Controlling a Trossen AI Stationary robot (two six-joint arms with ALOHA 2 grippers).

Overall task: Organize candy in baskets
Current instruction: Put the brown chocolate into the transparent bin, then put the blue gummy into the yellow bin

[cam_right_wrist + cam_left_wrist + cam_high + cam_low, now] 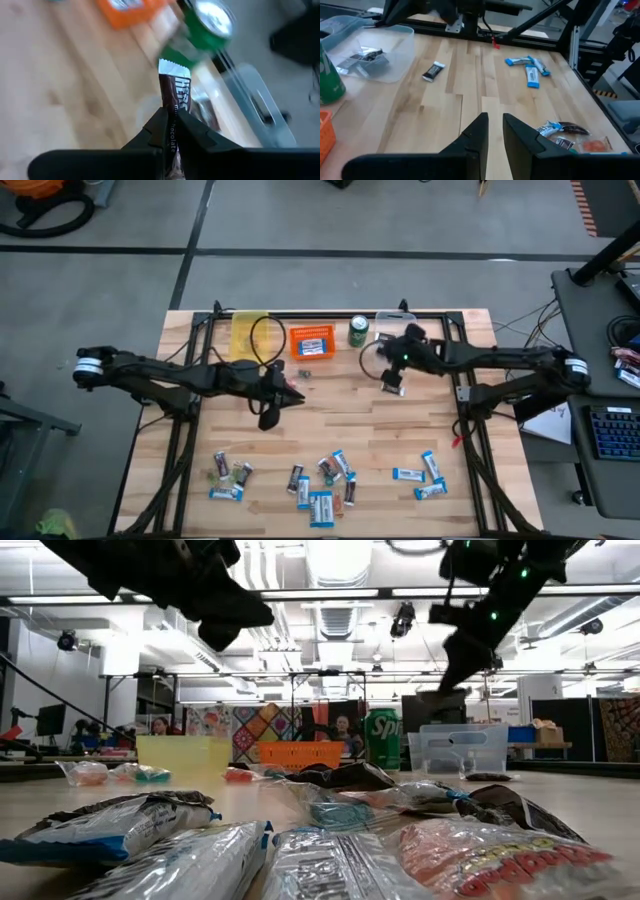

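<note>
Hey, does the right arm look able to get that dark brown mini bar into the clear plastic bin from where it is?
Probably yes: the right pincer grips the dark brown mini bar close to the clear plastic bin, with nothing seen between them.

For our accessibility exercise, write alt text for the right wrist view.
The right gripper pinches a dark brown mini chocolate bar upright between its fingers, above the wooden table. Beyond it, blurred, are a green soda can, an orange basket and a clear basket.
</note>
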